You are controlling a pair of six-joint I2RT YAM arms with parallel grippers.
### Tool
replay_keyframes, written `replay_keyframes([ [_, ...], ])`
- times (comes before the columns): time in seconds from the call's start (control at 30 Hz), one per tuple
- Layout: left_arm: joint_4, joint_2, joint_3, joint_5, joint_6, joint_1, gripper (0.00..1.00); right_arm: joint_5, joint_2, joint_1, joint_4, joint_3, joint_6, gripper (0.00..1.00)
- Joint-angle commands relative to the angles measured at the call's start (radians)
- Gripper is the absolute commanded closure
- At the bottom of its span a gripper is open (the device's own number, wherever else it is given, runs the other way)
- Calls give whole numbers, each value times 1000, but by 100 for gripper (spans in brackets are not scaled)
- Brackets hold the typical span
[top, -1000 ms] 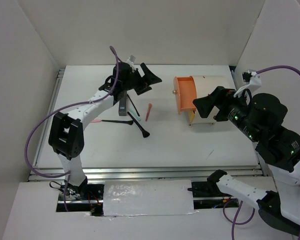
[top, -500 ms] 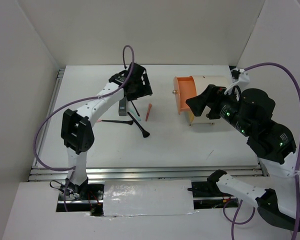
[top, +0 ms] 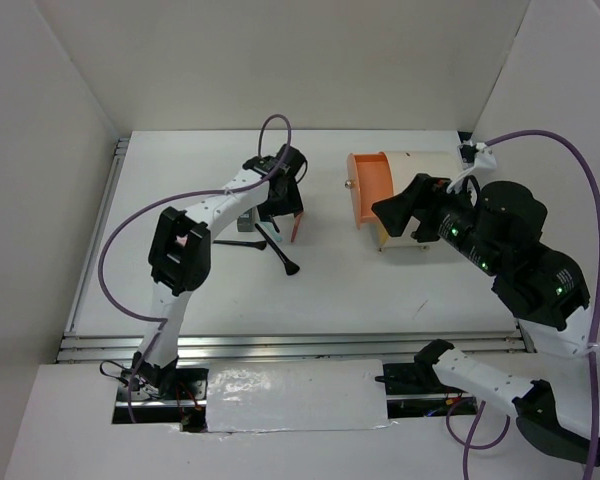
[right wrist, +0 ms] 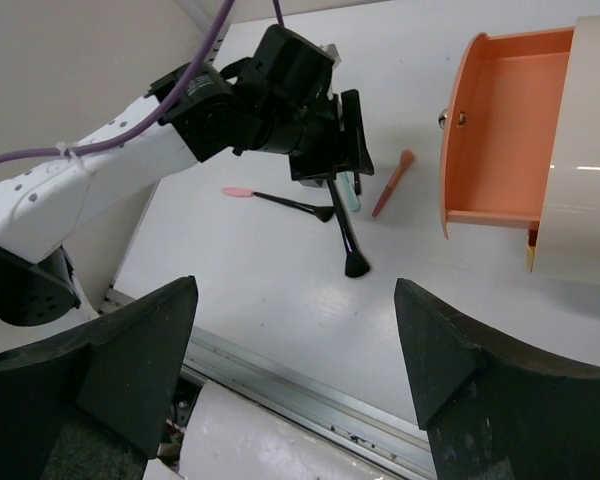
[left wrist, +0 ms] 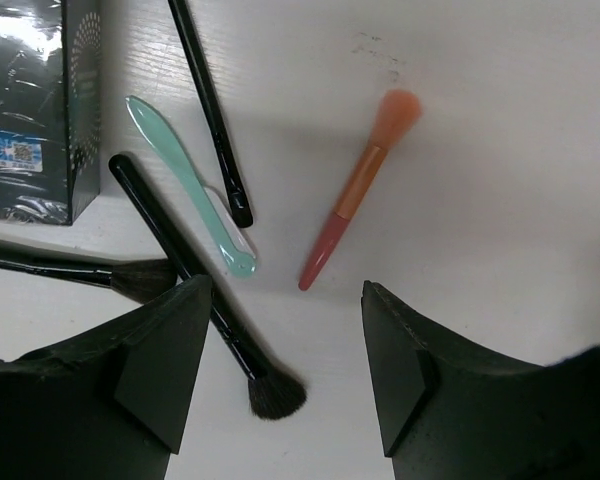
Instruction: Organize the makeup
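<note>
The left gripper point(left wrist: 285, 300) has swung in to hover, jaws apart and empty, over the short orange-pink stick brush point(left wrist: 355, 205) lying mid-frame on the white table point(left wrist: 500, 150), probably its next pick; the right gripper point(right wrist: 295, 290) waits open-jawed, empty.

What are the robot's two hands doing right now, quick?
Left hand: open, holding nothing, over the orange-pink brush.
Right hand: open, holding nothing.

Orange-pink brush point(left wrist: 355, 205), mint spatula point(left wrist: 190, 185), black brushes point(left wrist: 160, 228), dark box point(left wrist: 40, 110) lie flat, clustered.
</note>
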Motion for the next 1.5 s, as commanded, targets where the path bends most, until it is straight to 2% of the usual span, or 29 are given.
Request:
replay_keyframes([
  [0.0, -3, 36, 43, -6, -29, 0, 26, -6, -16, 2, 35, -4, -7, 12],
  [0.13, 17, 53, 14, 3, -40, 5, 27, 3, -25, 4, 30, -12, -6, 9],
  [0.67, 76, 111, -52, 15, -63, 39, 28, 21, -34, 5, -3, 7, -16, 7],
  [1.1, 52, 120, -98, -20, -86, 40, 40, 20, -30, 4, 1, 8, -16, 7],
  [1.37, 27, 105, -132, -26, -97, 17, 41, 18, -28, 4, 7, 4, -15, 7],
  [1.47, 3, 116, -120, -37, -104, 6, 45, 15, -28, 5, 9, 5, -15, 7],
])
